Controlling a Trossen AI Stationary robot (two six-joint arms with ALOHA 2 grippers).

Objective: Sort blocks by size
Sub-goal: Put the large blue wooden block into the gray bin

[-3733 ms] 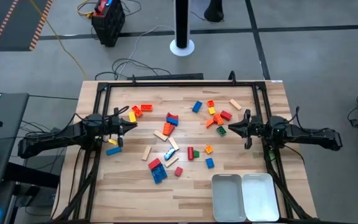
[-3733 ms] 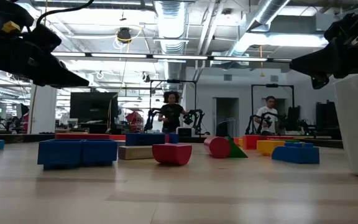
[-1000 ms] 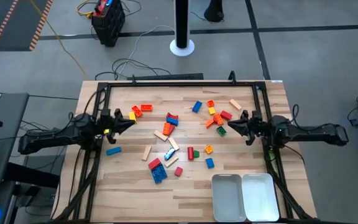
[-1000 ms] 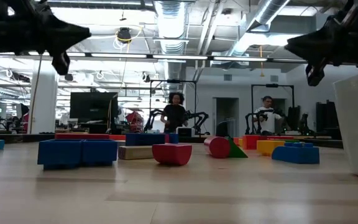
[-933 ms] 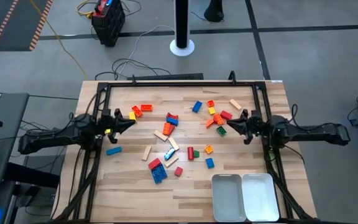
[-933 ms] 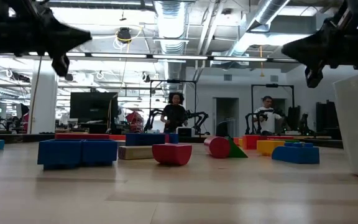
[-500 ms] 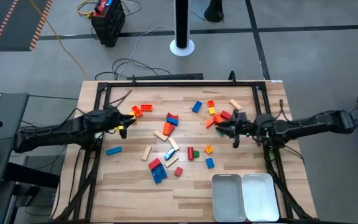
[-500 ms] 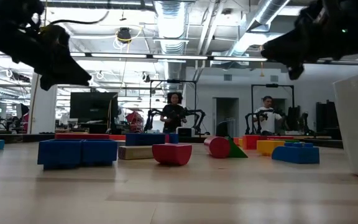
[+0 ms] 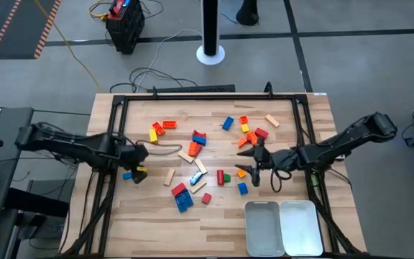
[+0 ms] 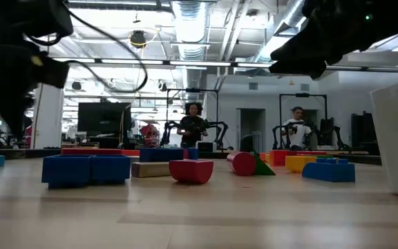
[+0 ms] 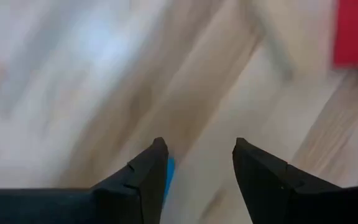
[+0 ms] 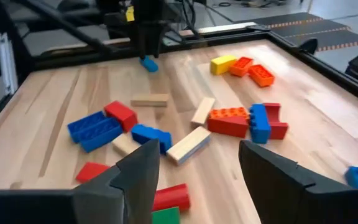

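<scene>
Operator, your left gripper [image 9: 136, 167] sits at about 9 o'clock on the wooden table [image 9: 293, 119], just to the right of a small light-blue block [image 9: 129, 175]. Its fingers [image 11: 143, 180] stand apart in the left wrist view with bare wood between them and only a sliver of blue at one fingertip; the picture is smeared, so contact cannot be confirmed.

Your right gripper [image 9: 256, 164] is at about 3 o'clock from the table's centre, over the right-hand cluster of blocks [image 9: 249, 134]. Its fingers [image 12: 138, 171] are parted and hold nothing.

The blocks lie loose on the table: red, orange and yellow ones [image 9: 161, 129] at 10 o'clock, a red-blue-orange stack [image 9: 197, 139] near centre, tan bricks [image 9: 188, 155] beside it, and blue and red bricks [image 9: 181, 196] toward 6 o'clock.

2 white trays [image 9: 282, 226] sit side by side at 5 o'clock, with no blocks inside.

In the low view, 2 people [image 10: 193, 124] stand in the room behind.
</scene>
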